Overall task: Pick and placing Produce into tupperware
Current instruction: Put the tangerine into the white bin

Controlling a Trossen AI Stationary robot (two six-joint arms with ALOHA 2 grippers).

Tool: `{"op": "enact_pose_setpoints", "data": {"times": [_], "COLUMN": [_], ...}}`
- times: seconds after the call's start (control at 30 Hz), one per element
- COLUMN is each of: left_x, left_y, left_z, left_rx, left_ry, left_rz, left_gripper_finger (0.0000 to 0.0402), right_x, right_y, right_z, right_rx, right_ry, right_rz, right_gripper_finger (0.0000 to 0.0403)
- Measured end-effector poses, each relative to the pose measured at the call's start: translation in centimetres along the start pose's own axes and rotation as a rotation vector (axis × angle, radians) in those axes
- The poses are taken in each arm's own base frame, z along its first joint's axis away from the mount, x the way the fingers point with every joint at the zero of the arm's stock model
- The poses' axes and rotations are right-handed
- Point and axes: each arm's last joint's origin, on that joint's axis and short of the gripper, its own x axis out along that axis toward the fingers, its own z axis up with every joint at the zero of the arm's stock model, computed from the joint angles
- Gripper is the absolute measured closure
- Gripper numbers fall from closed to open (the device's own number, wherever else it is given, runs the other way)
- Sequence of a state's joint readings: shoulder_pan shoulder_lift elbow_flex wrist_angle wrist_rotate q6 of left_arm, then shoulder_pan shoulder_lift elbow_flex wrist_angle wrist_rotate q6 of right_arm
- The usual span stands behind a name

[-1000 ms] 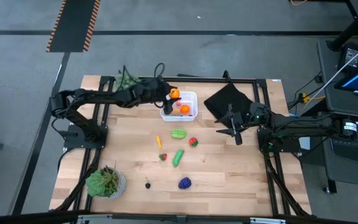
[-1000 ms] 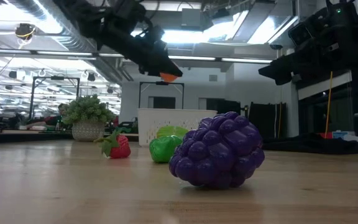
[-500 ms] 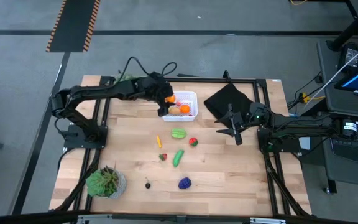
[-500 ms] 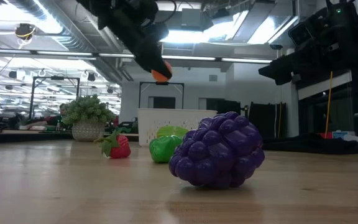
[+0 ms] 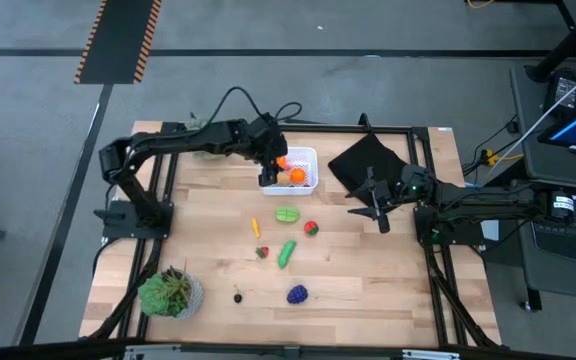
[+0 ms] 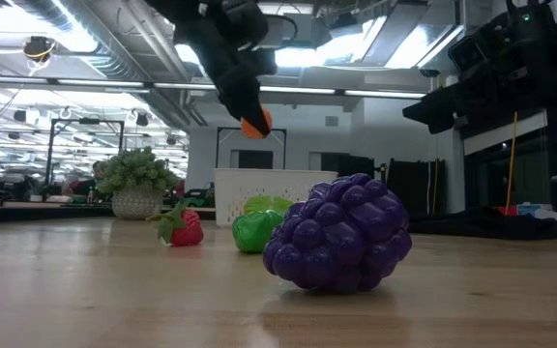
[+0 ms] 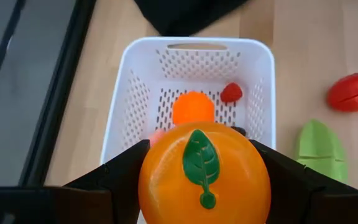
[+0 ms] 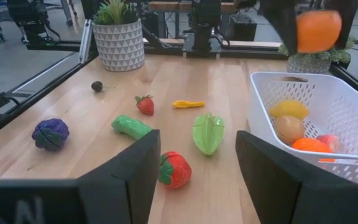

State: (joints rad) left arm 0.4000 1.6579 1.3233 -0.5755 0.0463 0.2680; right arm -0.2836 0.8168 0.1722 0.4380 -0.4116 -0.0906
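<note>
Tupperware, a small white perforated plastic tub (image 5: 301,170), sits upper centre of the high view on the wooden tabletop (image 5: 368,270), already holding a few pieces. The left gripper (image 5: 276,163) hangs above its left rim, jaws closed on a round orange toy fruit with a green leaf (image 7: 204,177). Placing is in hand; next likely calls for lowering and releasing. The right gripper (image 5: 381,212) waits centre-right, jaws apart and empty.

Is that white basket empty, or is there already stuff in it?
Not empty. The white basket already holds several toy pieces, among them a yellow one and an orange one. The left tool holds an orange fruit above it.
</note>
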Motion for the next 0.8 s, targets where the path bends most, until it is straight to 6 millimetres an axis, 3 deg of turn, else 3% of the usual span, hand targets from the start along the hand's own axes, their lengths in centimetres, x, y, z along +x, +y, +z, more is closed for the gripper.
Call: {"op": "enact_pose_setpoints", "data": {"times": [0.8], "left_x": [8.6], "left_y": [-0.5], "left_z": [-2.6], "left_rx": [-0.042], "left_ry": [0.212], "left_rz": [-0.106], "left_gripper_finger": [0.0163], "right_x": [0.1], "right_y": [0.0], "right_z": [-0.3], "right_rx": [-0.008], "right_ry": [0.022], "right_rz": [0.002], "right_gripper_finger": [0.0191]}}
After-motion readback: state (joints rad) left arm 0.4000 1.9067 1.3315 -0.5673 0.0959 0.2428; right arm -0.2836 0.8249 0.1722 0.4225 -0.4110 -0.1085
